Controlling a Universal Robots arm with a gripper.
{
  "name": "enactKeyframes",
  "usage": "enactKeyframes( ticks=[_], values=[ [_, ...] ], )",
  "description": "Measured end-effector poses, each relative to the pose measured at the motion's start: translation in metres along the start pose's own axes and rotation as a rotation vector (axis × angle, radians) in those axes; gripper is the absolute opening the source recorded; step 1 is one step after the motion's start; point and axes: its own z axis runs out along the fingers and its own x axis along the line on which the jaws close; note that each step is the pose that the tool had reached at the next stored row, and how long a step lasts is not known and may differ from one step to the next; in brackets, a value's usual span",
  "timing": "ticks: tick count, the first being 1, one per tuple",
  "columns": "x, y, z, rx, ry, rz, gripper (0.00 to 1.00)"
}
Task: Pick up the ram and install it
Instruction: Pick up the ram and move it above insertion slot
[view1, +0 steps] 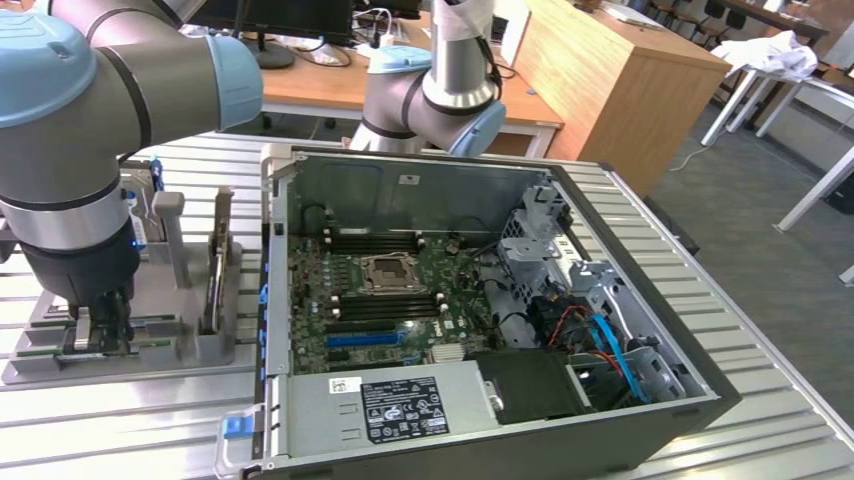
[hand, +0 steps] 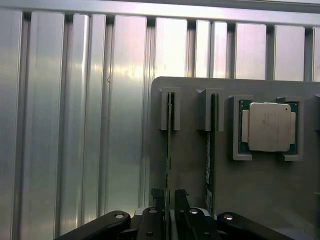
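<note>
Two ram sticks stand on edge in slots of a grey holder. My gripper straddles the outer ram, a thin green strip seen edge-on. One black fingertip stands on each side of it, with a narrow gap to the board. The second ram sits in the neighbouring slot, untouched. In the exterior view my gripper is down at the holder's front, on that view's left, over the green ram.
A square silver processor lies in its recess beside the ram slots. The open computer case lies on the ribbed metal table on the exterior view's right, with the motherboard exposed. A second arm's base stands behind the case.
</note>
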Motion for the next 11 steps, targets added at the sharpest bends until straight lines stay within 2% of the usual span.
enactKeyframes(
  ticks=[3,4,6,11],
  values=[
    [0.0000,0.0000,0.0000,0.0000,0.0000,0.000,0.21],
    [0.0000,0.0000,0.0000,0.0000,0.0000,0.000,0.15],
    [0.0000,0.0000,0.0000,0.0000,0.0000,0.000,0.11],
    [0.0000,0.0000,0.0000,0.0000,0.0000,0.000,0.11]
  ],
)
